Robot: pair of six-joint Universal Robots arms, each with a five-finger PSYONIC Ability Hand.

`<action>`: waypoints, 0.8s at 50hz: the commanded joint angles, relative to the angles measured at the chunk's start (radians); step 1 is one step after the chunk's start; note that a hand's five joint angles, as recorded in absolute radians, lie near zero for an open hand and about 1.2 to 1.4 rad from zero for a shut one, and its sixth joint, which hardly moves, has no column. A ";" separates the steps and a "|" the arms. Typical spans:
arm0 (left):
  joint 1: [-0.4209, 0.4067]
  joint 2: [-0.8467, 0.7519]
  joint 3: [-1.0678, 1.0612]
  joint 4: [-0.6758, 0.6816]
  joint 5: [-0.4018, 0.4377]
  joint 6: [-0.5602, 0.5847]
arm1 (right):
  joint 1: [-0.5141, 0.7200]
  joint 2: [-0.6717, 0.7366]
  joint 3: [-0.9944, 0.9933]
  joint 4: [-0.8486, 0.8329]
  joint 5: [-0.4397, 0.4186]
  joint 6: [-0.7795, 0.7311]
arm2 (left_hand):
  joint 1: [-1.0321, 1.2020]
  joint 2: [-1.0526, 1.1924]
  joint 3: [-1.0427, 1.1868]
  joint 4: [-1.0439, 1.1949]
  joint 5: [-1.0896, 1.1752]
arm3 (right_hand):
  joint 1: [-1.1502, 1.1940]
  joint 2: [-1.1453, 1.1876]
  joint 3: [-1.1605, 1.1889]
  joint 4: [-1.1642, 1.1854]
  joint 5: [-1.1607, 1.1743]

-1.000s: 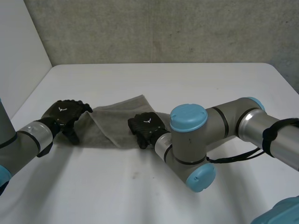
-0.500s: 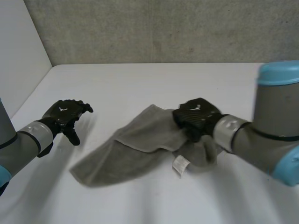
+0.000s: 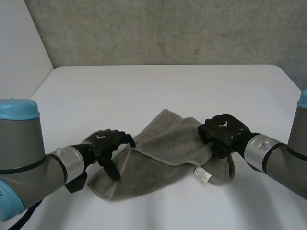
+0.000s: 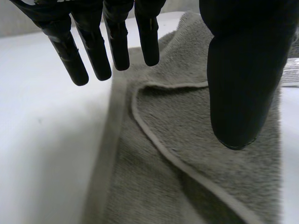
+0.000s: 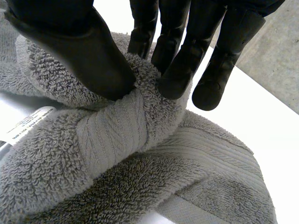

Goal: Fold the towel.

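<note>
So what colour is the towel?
The towel is plain grey, with a small white label. The right wrist view shows it best.

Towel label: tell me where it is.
In the head view the white label lies at the near right edge of the towel, close by the right hand, which pinches that end.

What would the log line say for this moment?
task: fold towel | towel: crumpled, not folded | left hand: open at towel's edge | right hand: pinching towel

White table (image 3: pixel 158 86), matte top, far edge against rough grey concrete wall (image 3: pixel 168 28), plain white panel (image 3: pixel 19 57) along table's left side, meeting wall at corner.
</note>
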 commanded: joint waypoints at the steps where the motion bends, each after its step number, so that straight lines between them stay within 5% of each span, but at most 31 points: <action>1: -0.031 -0.024 0.000 -0.042 -0.089 -0.073 | 0.003 -0.001 0.014 -0.013 0.001 -0.002 | 0.092 0.091 0.090 0.091 0.089 | 0.083 0.094 0.059 0.056 0.072; 22: -0.158 0.049 -0.149 0.007 -0.420 -0.105 | 0.006 -0.001 0.044 -0.051 0.001 -0.016 | 0.206 0.205 0.205 0.206 0.203 | 0.083 0.094 0.059 0.056 0.072; 40: -0.169 0.057 -0.196 0.033 -0.441 -0.108 | 0.008 0.002 0.051 -0.068 0.001 -0.017 | 0.397 0.396 0.396 0.397 0.394 | 0.083 0.094 0.059 0.056 0.072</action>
